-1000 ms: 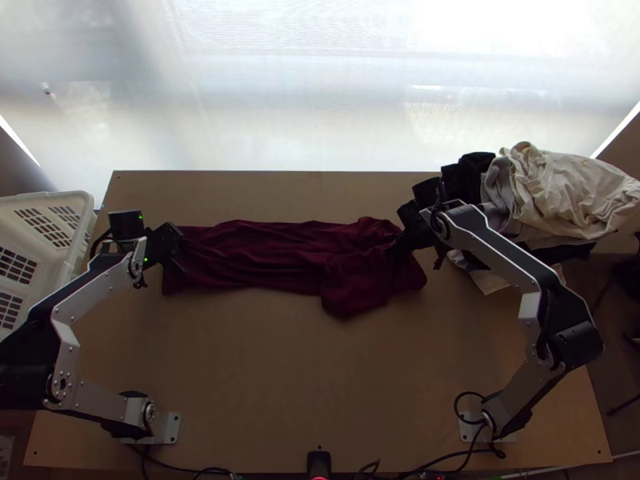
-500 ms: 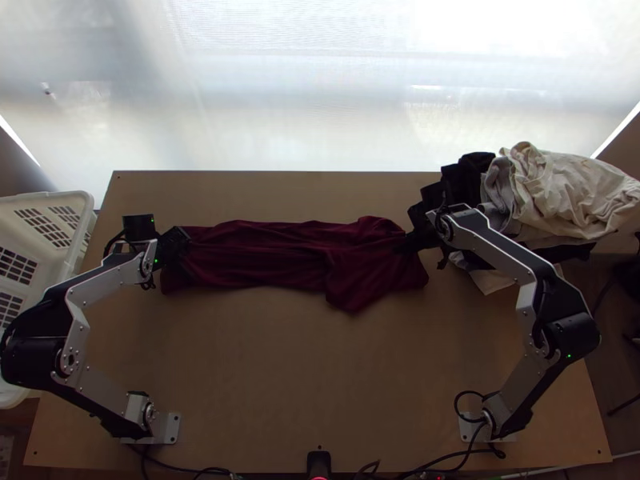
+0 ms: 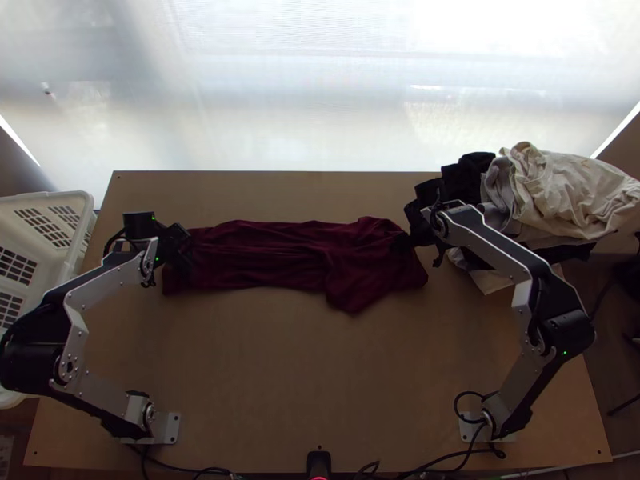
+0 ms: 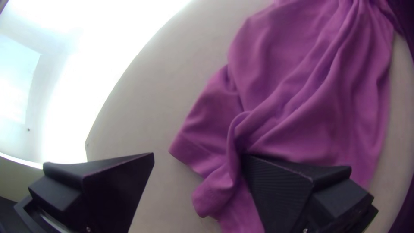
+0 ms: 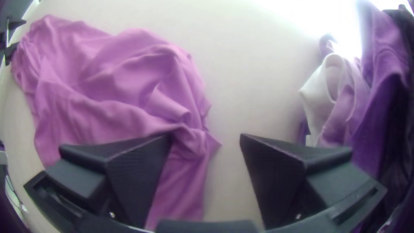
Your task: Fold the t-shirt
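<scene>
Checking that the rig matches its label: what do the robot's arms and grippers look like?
The left arm and right arm have silver-grey links, black joints and small green lights. Black cables run near their bases. The left gripper and right gripper each have two wide, black, wedge-shaped fingers; one of the left's shows fine ridges.

The t-shirt (image 3: 280,256) lies across the far half of the bench (image 3: 264,368), between the left gripper (image 3: 186,250) at its left end and the right gripper (image 3: 406,240) at its right end. The basket (image 3: 56,200) is at the bench's left side; the heap of clothes (image 3: 564,192) lies at the far right corner, beyond the right gripper.
</scene>
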{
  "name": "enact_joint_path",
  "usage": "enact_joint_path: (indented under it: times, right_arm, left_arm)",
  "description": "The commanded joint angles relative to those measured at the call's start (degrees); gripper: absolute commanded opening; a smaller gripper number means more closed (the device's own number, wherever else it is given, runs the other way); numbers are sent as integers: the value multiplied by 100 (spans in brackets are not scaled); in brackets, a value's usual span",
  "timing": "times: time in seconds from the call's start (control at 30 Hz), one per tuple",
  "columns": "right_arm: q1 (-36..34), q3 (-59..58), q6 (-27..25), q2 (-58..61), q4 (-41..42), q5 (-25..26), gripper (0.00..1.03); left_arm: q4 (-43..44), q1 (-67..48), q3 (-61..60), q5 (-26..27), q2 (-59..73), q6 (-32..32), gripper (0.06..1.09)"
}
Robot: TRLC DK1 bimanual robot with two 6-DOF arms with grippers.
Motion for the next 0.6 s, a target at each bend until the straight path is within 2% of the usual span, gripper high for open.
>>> enact_joint_path:
  times: [0.0, 0.1, 0.4, 0.47, 0.57]
  right_arm:
    - [-5, 282, 116, -243, -535, 106, 92]
    - [-110, 255, 98, -357, -579, 132, 92]
    - [-251, 18, 45, -691, -675, 255, 95]
    - [-225, -44, 37, -770, -675, 290, 95]
    - [-14, -202, 28, -981, -675, 352, 95]
  left_arm:
    - [-555, -34, 459, -19, -922, -337, 105]
    - [-599, 71, 336, 16, -1176, 6, 105]
    - [192, 1301, 46, 218, -1045, 1227, 105]
    - [473, 1398, -147, 227, -1176, 1351, 105]
    - [297, 1170, -639, 385, -1967, 1333, 105]
